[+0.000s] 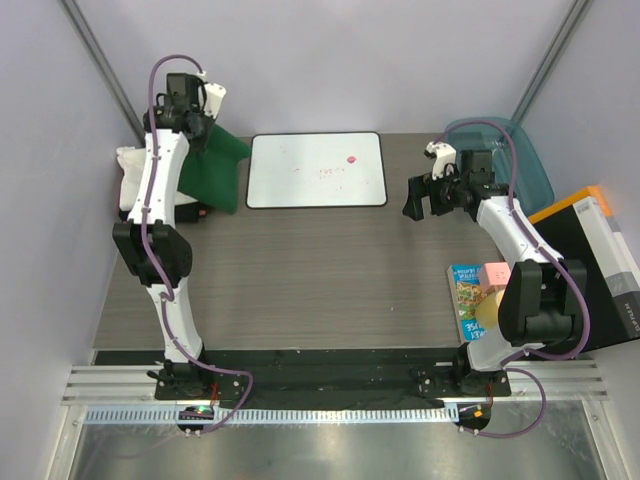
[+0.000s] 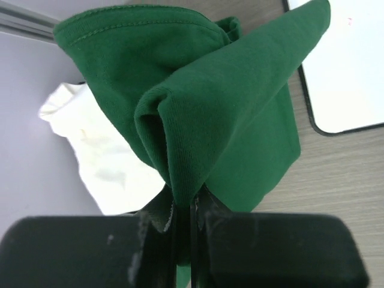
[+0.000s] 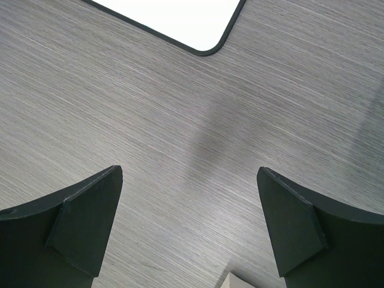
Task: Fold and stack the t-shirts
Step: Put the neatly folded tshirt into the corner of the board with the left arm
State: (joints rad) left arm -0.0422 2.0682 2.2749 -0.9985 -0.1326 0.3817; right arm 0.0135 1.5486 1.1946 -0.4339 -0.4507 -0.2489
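Green cloth fills the far left corner in the overhead view. The dark green t-shirt [image 1: 225, 165] is lifted off the table [image 1: 320, 270] by the left gripper [image 1: 198, 125] and raised high so that the cloth hangs free, presumably so it can be carried clear of the white t-shirt [image 1: 128, 170] lying beside it and spread out for folding. The white board [image 1: 316, 170] lies just to the right of the shirt. The right gripper [image 1: 425, 197] is held above bare table near the teal tub [image 1: 520, 150], well apart from the shirt, seemingly kept ready to take a second corner. From the left wrist, the jaws are seen pinched tight on a bunched fold of the green shirt, which drapes away from them over the white one; folding is judged not yet begun. From the right wrist, the jaws are spread wide with nothing between them, and only wood-grain table and a corner of the board are seen beneath.
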